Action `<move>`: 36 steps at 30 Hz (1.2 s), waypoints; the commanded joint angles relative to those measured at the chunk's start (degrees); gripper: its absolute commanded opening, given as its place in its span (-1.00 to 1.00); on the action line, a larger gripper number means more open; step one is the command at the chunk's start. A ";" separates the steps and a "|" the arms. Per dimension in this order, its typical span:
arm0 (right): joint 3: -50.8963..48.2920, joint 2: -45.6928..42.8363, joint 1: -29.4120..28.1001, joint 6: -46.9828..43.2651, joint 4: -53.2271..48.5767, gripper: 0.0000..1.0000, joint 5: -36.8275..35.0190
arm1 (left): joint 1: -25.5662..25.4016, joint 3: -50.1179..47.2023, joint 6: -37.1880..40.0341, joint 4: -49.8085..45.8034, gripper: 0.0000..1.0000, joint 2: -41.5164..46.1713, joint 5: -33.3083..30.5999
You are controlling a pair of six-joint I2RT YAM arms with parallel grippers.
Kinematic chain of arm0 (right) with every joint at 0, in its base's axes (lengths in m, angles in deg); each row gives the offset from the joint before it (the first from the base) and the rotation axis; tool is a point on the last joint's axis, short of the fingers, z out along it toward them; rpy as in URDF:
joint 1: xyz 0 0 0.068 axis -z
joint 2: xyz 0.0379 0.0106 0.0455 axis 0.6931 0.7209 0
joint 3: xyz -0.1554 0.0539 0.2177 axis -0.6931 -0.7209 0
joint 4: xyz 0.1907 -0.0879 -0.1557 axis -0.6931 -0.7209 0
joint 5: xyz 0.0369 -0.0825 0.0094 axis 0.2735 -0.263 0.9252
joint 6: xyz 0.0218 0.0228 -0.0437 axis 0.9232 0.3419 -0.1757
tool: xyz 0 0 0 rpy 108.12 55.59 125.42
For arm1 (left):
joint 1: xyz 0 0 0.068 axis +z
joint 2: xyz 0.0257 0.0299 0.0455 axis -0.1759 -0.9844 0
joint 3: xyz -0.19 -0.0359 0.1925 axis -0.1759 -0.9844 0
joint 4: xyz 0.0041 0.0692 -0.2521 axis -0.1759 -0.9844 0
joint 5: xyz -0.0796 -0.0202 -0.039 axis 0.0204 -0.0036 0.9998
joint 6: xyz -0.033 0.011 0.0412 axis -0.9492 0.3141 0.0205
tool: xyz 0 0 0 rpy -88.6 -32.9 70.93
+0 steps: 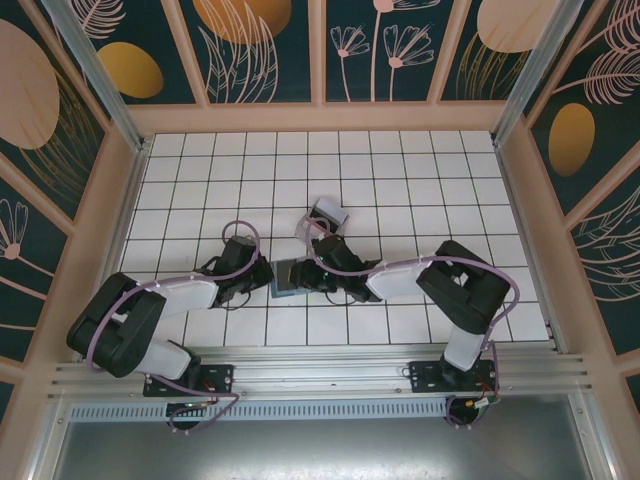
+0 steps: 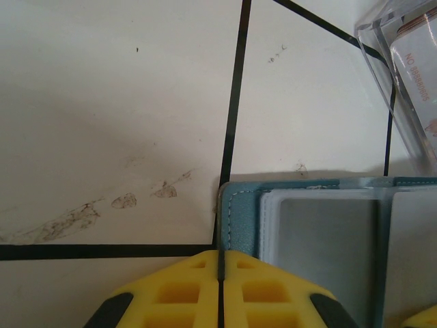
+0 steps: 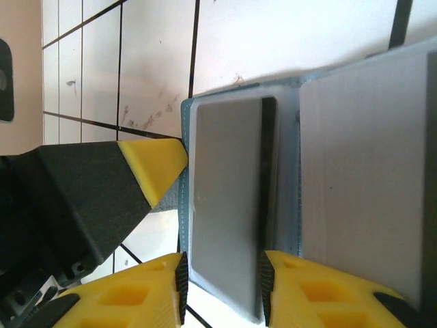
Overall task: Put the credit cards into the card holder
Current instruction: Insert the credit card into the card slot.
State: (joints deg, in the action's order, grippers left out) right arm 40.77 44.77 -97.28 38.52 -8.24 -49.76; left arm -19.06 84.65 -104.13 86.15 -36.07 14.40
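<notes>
Seating seems done: you've a dark grey flat card (image 3: 225, 205) in the teal bifold wallet (image 2: 242, 219); R gripper (image 3: 222, 266) parted, empty; L gripper (image 2: 220, 263) closed; remaining cards unclear.

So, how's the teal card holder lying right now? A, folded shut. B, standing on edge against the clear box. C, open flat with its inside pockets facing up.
C: the card holder lies opened out flat on the tiles, and the wrist views look straight down onto its pale inner pockets.
</notes>
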 commanded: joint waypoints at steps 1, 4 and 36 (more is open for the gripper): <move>3.03 -4.38 -0.22 -5.21 -9.40 -0.19 -4.03 | -0.51 -1.61 0.57 -6.52 -0.81 -3.01 1.55; 5.84 -5.78 -0.12 -7.65 -15.05 -0.11 -4.93 | -0.52 -1.28 0.57 -6.74 -0.81 -3.00 1.49; -3.05 -7.14 9.02 -10.18 -12.98 -0.05 4.54 | -5.58 10.72 -4.15 -13.08 -0.70 5.79 5.47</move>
State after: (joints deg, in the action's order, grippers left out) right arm 38.80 36.93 -88.69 28.55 -23.41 -46.75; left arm -23.41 92.82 -106.99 71.92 -29.05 18.86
